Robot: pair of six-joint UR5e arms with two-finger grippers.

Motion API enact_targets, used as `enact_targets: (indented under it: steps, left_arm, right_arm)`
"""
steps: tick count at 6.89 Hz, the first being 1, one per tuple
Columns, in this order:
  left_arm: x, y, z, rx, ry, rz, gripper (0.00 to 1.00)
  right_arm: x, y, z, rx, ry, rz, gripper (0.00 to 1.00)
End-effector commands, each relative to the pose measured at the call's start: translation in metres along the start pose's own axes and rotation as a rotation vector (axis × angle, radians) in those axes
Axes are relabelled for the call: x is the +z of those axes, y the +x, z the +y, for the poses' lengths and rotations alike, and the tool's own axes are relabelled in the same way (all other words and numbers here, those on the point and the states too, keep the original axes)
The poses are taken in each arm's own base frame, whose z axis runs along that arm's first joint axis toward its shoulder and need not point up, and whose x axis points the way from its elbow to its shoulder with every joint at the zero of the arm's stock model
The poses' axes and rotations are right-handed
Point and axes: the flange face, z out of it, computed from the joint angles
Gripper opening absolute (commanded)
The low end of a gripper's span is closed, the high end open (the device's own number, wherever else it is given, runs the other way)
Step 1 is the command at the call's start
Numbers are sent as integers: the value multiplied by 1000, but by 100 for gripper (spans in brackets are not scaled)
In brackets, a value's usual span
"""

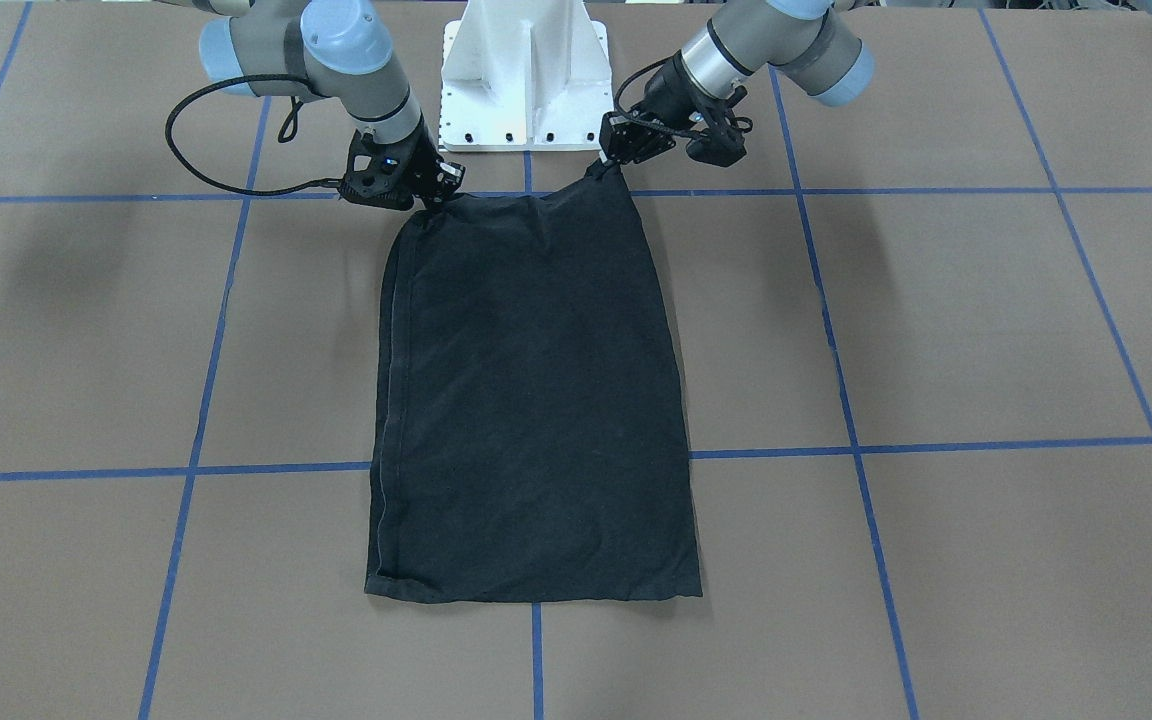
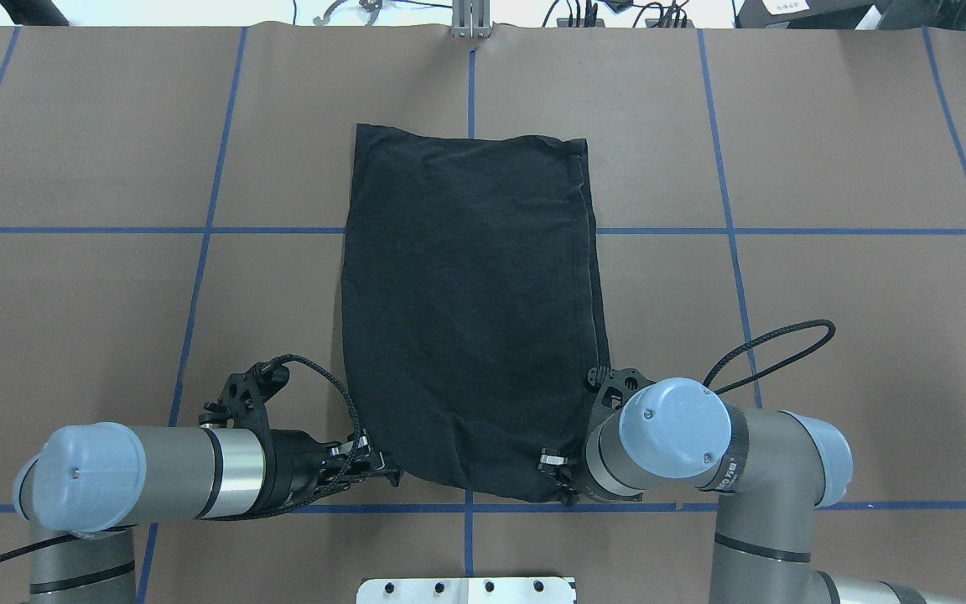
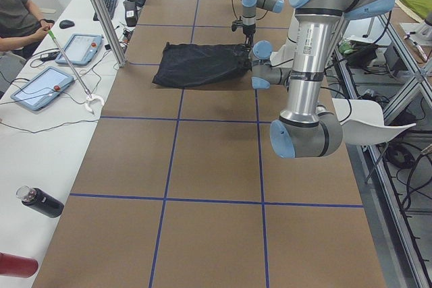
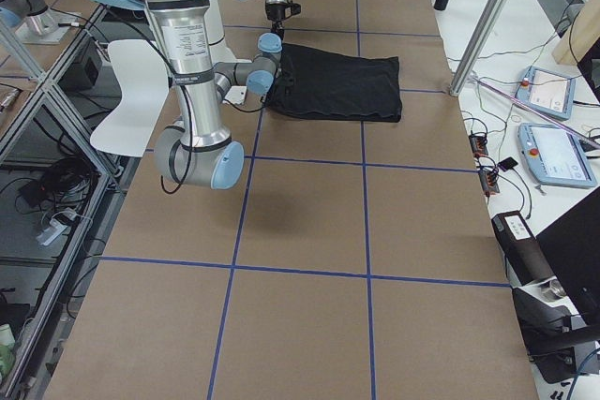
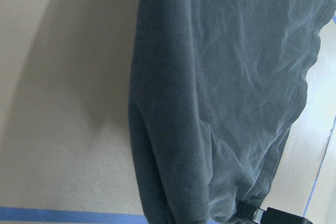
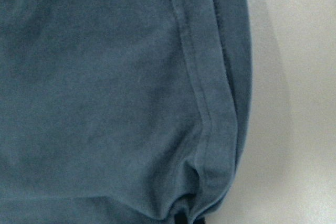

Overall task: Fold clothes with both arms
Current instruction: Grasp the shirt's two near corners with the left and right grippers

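I cannot see either set of fingertips cleanly. In the overhead view the right gripper (image 2: pixel 557 480) is mostly covered by its own pale blue wrist cap, and both wrist cameras show little but dark cloth bunching towards the bottom edge of the frame. From the front view, the left gripper (image 1: pixel 608 160) looks clamped on one near corner of the black T-shirt (image 1: pixel 536 400), which rises there to a small peak. The right gripper (image 1: pixel 439 195) looks pinched on the other near corner. Only plain black fabric shows. The shirt lies as a long folded rectangle in the middle of the brown table (image 1: pixel 936 320), with its far end flat across a blue tape line (image 1: pixel 786 450) and its near edge just ahead of the white pedestal (image 1: pixel 526 75). The left arm (image 2: pixel 156 474) lies low, with its forearm reaching sideways towards the shirt. The right arm (image 2: pixel 776 470) bends in from the other side, wrist turned down over its corner.
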Motion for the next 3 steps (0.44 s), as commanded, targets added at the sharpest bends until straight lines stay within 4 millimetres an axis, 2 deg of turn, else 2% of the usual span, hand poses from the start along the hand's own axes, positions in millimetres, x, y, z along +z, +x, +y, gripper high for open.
enact_targets:
  steps: [1,2,3]
  left_arm:
    - [-12,9,2,3,-3,26,0]
    - [-25,12,4,0,-3,41,0]
    - [-32,10,8,-8,-10,42,0]
  right_arm:
    - [-15,2,-7,16,-27,-19,0]
    - [-23,4,-4,12,-79,-23,0]
    - [-23,6,8,-2,-107,-22,0]
